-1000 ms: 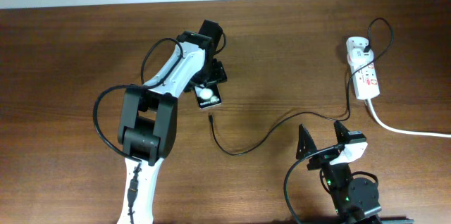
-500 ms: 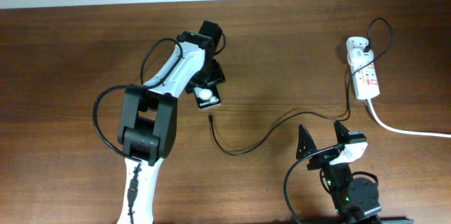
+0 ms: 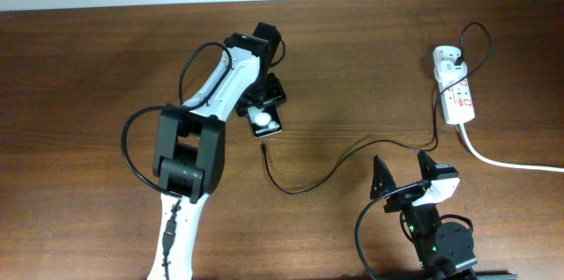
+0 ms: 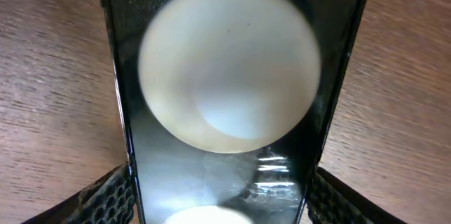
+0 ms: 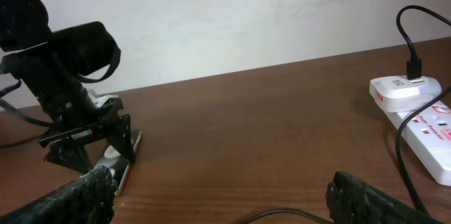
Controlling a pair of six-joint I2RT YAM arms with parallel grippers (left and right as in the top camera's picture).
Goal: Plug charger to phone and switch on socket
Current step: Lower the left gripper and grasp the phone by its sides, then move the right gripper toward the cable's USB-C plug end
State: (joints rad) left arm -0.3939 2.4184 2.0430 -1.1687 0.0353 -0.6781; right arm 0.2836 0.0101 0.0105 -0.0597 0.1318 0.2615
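The black phone (image 3: 265,122) lies on the wooden table with a round white glare spot on its face. My left gripper (image 3: 265,102) straddles its upper half, and in the left wrist view (image 4: 225,197) both fingers press the phone's (image 4: 225,76) side edges. The thin black charger cable (image 3: 335,167) runs from the white socket strip (image 3: 458,95) to a plug tip (image 3: 263,149) just below the phone's lower end; I cannot tell if it is inserted. My right gripper (image 3: 404,170) is open and empty, raised well above the table near the cable (image 5: 282,215).
The socket's white plug block (image 3: 447,58) holds the charger's black connector (image 5: 412,69). A thick white cord (image 3: 502,161) leaves the strip toward the right edge. The right wrist view shows the left arm over the phone (image 5: 116,157) and the strip (image 5: 430,129).
The left gripper and the phone have shifted slightly right and turned a little. The cable tip and the right arm have not moved.
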